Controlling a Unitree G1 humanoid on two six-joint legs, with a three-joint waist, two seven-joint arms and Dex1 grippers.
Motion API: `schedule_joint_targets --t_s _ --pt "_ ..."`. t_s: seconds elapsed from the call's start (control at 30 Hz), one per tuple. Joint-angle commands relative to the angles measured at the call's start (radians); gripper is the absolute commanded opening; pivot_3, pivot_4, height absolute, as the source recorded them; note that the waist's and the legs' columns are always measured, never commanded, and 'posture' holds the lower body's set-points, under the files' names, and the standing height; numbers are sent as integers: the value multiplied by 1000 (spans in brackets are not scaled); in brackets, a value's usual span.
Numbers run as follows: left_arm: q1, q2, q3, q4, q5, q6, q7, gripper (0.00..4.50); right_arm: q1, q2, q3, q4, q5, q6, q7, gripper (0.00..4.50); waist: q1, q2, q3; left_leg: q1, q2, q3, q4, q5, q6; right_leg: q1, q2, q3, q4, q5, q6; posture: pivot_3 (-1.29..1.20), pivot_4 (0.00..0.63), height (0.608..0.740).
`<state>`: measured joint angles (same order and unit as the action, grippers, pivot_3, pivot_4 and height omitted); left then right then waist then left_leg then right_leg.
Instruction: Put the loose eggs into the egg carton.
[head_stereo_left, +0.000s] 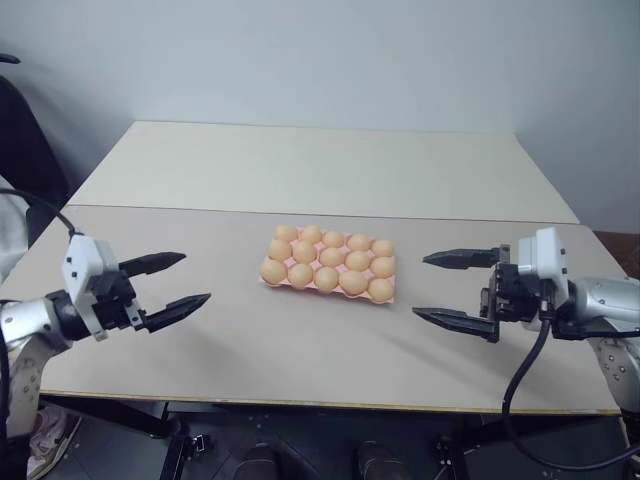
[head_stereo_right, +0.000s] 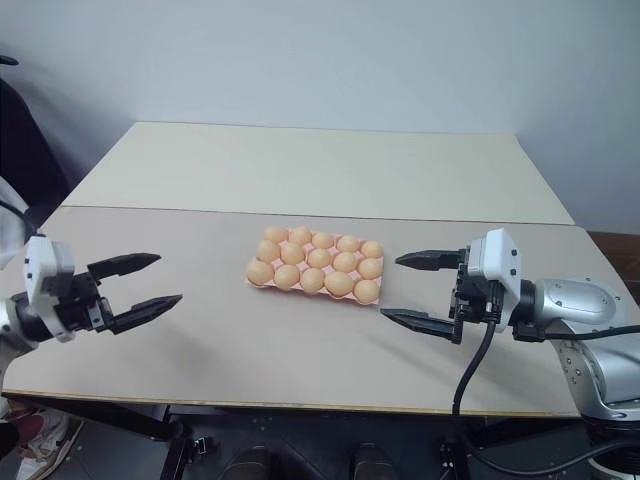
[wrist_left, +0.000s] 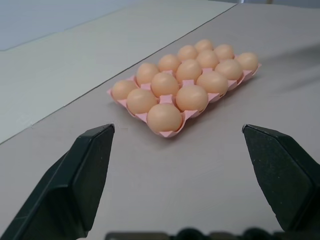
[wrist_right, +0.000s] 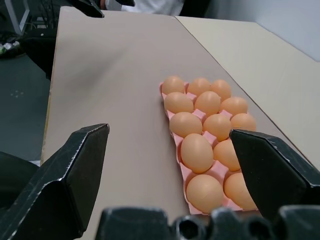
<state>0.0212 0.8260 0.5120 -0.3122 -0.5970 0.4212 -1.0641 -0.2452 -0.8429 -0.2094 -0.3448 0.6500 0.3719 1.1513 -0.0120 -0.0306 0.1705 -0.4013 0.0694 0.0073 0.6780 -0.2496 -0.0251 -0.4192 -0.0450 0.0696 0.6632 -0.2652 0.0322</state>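
Observation:
The pink egg carton (wrist_left: 172, 133) lies flat in the middle of the tan table (head_stereo_left: 300, 345). Light tan-orange eggs (head_stereo_left: 331, 257) sit in all three of its rows, one to a cup. Loose eggs are out of view; nothing lies on the table around the carton. My left gripper (head_stereo_left: 197, 277) hovers to the carton's left, pointing at it, open and holding nothing. To the carton's right, my right gripper (head_stereo_left: 419, 286) faces it the same way, also open and holding nothing. Both wrist views look between spread fingers at the carton, left (wrist_left: 177, 129) and right (wrist_right: 168, 130).
A paler cream table (head_stereo_left: 320, 165) adjoins the tan one along its far side, against a plain wall. A dark object (head_stereo_left: 25, 140) stands off the left edge. The front table edge (head_stereo_left: 320, 405) runs well below both grippers.

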Motion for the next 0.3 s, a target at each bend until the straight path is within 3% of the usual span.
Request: schedule_joint_targets --t_s 0.03,0.3 --pt "37 -4 57 -76 -37 16 40 4461 -15 7 -5 -4 5 -24 7 4500 0 0 0 0 0 0 0 0 0 0 0 0 0 0 0 0 150 740" --pt "45 20 51 -74 -33 26 76 4461 -35 14 3 9 -1 -29 15 4500 -1 0 0 0 0 0 0 0 0 0 0 0 0 0 0 0 150 740"
